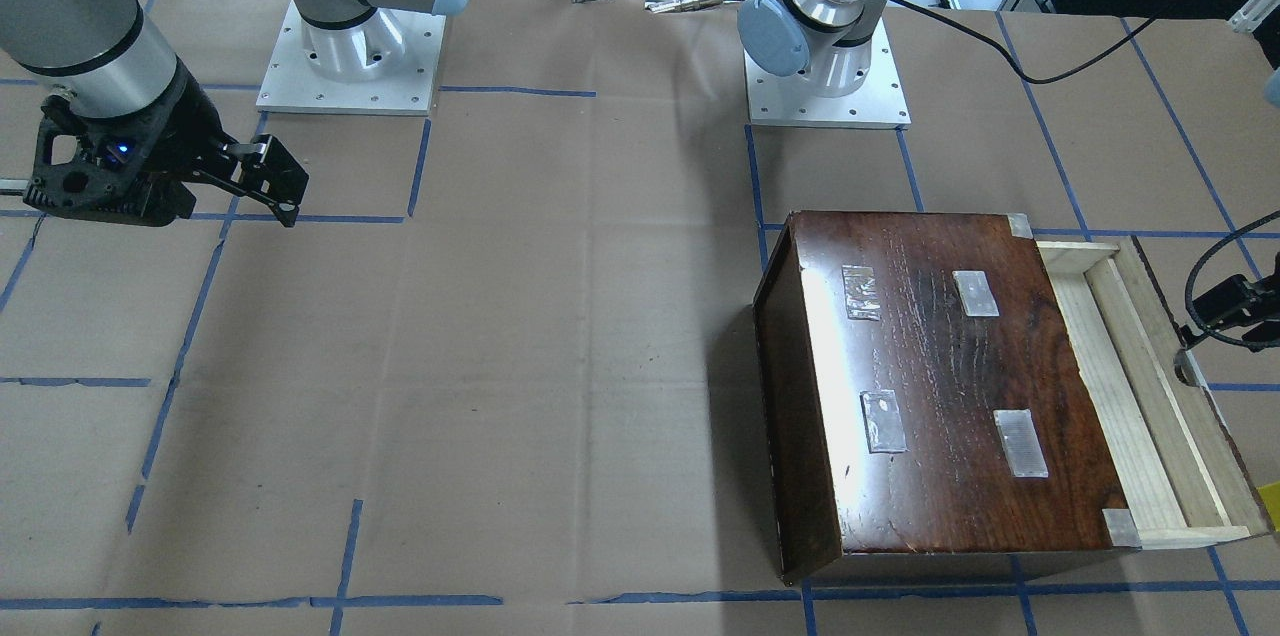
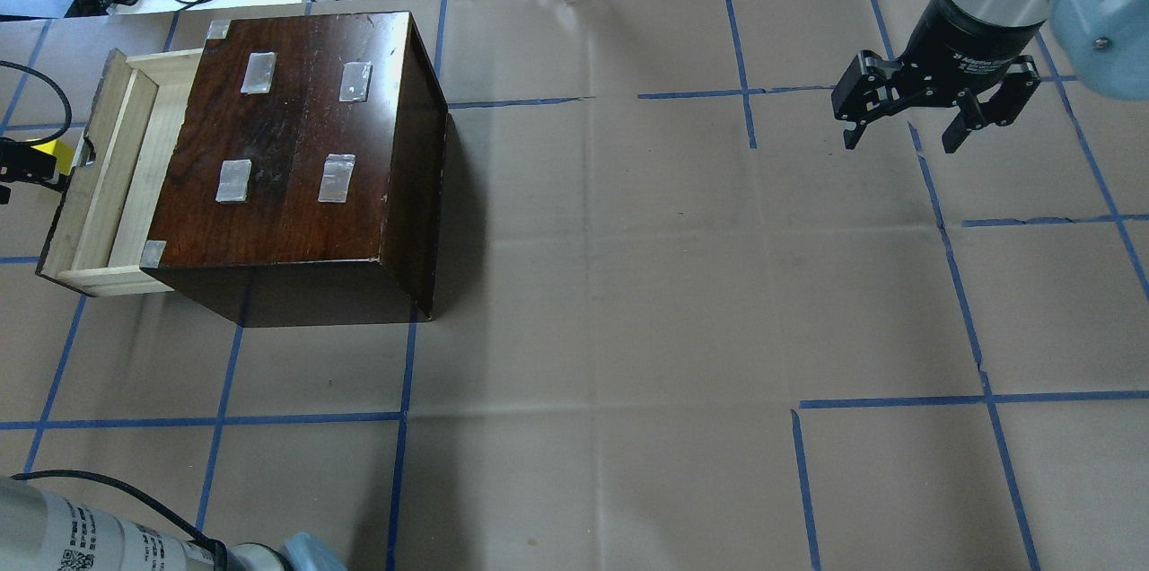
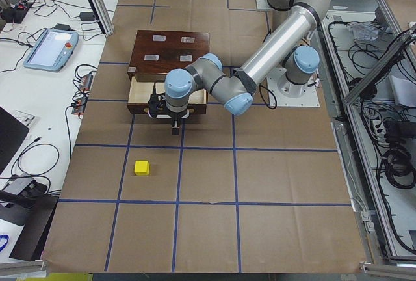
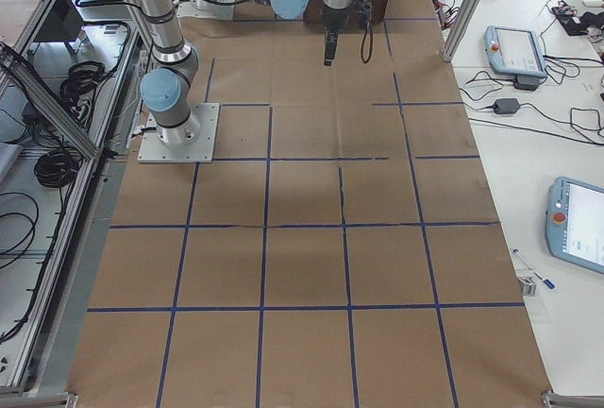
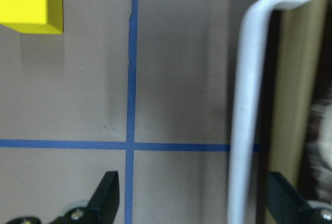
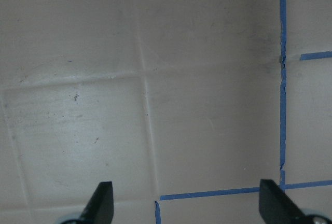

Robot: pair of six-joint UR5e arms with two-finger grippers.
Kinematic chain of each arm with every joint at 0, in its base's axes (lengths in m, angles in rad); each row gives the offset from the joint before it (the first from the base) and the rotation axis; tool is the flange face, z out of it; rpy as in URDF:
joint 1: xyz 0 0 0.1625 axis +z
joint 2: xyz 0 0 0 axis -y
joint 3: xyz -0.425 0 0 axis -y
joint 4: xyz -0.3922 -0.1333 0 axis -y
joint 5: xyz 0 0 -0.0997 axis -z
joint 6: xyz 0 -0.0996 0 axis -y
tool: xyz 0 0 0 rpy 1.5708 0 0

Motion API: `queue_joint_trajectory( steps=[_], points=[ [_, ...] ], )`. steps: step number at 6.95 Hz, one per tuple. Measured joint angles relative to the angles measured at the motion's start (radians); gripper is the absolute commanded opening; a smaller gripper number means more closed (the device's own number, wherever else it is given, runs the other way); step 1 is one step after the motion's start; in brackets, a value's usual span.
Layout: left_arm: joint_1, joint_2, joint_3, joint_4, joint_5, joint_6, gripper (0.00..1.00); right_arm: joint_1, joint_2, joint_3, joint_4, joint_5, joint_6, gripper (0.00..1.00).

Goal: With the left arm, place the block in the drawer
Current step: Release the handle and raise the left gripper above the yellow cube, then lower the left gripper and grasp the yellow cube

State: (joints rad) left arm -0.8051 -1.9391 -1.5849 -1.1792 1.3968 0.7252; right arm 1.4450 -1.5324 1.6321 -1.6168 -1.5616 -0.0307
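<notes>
The yellow block point(image 3: 142, 168) lies on the tabletop point(image 3: 260, 183) left of the pulled-out drawer point(image 2: 99, 185), apart from it, while the left end effector point(image 5: 192, 180) hangs fingers-spread beside the drawer's front and the right end effector point(image 2: 900, 140), likewise spread, hovers far right.

Bright, even overhead light fills the bench, and no shadow has a hard edge. In the front-facing view the glossy top of the box point(image 1: 930, 386) carries a white streak of glare along the side toward the bench's middle, and the tape patches point(image 1: 975, 294) glint too. The box casts a broad, soft shadow point(image 2: 467, 194) on the brown paper point(image 2: 628, 329). The left wrist view is soft: the white bar point(image 5: 244, 105) and the drawer point(image 5: 290, 79) at its right edge are smeared out of focus, while the block point(image 5: 28, 1) is fairly crisp.
</notes>
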Motion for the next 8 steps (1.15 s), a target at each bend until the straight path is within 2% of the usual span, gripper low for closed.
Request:
queue_joint_trajectory(
  steps=[5,8],
  points=[
    [0.003,0.033,0.018,-0.035,0.004,-0.001,0.99,0.000,0.000,0.000,0.000,0.000,0.000,1.00],
    [0.023,0.017,0.135,-0.104,0.054,0.005,0.99,0.000,0.000,0.000,0.000,0.000,0.000,1.00]
  ],
)
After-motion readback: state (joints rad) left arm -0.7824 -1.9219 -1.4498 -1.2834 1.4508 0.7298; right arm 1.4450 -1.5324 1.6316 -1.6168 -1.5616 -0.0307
